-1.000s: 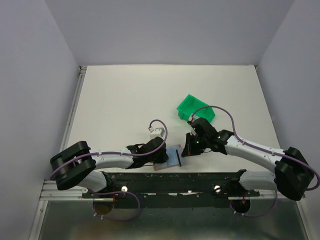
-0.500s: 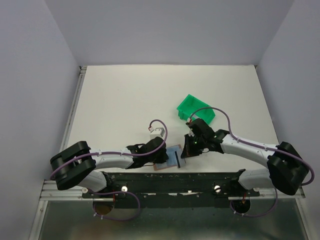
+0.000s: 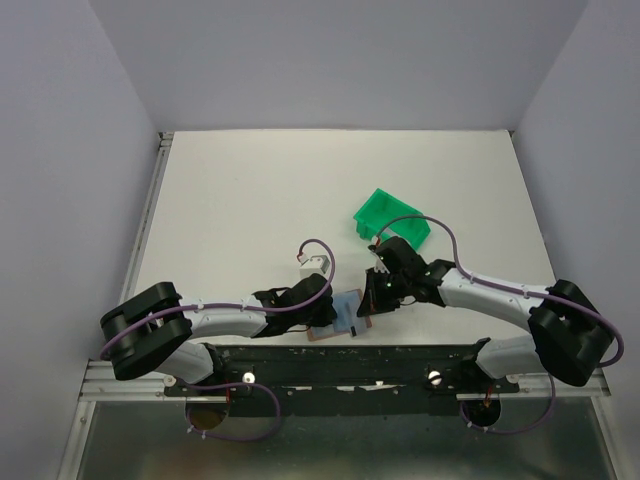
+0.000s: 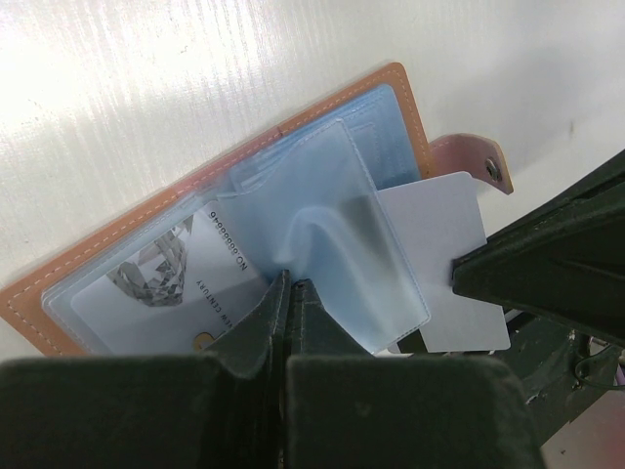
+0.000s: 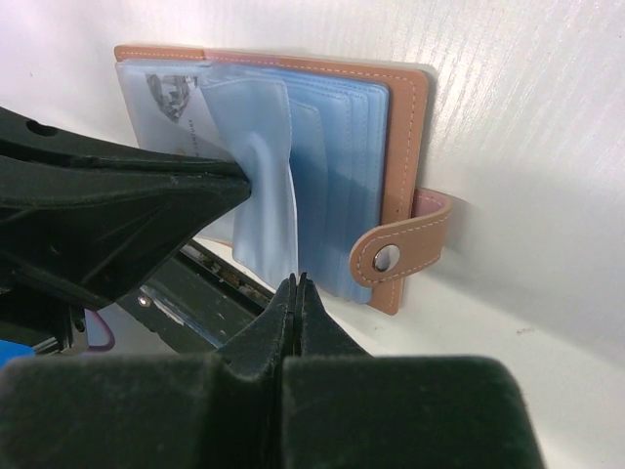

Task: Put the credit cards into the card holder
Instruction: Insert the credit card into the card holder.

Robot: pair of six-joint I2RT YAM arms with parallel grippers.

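Since a second ago, the right arm's elbow has swung left and its gripper has edged nearer the card holder; the left arm has stayed put.

Overhead view: the card holder (image 3: 345, 310) lies open on the white table (image 3: 250, 200), close to the near edge, between the two arms. The left gripper (image 3: 322, 314) covers its left part and the right gripper (image 3: 366, 306) covers its right edge, so only a strip of pale blue and a tan corner show. A green bin (image 3: 392, 218) sits behind the right arm, apart from the holder. Whether either gripper is closed cannot be told from up here.

Left wrist view: the tan holder lies spread flat, and a printed card (image 4: 161, 278) is already in a sleeve on its left side. The left gripper is pinched tight on a clear plastic sleeve (image 4: 337, 234), lifting it into a curl. A white card (image 4: 444, 254) lies partly under that sleeve, and the right gripper's dark tip is clamped on its right edge. A snap tab (image 4: 474, 161) sticks out behind. The holder's near left corner is cut off by the gripper body.

Right wrist view: the right gripper is closed to a thin line. A pale sheet rises from its tip toward the sleeves. Card and sleeve are hard to tell apart here. The left gripper blocks the left side.
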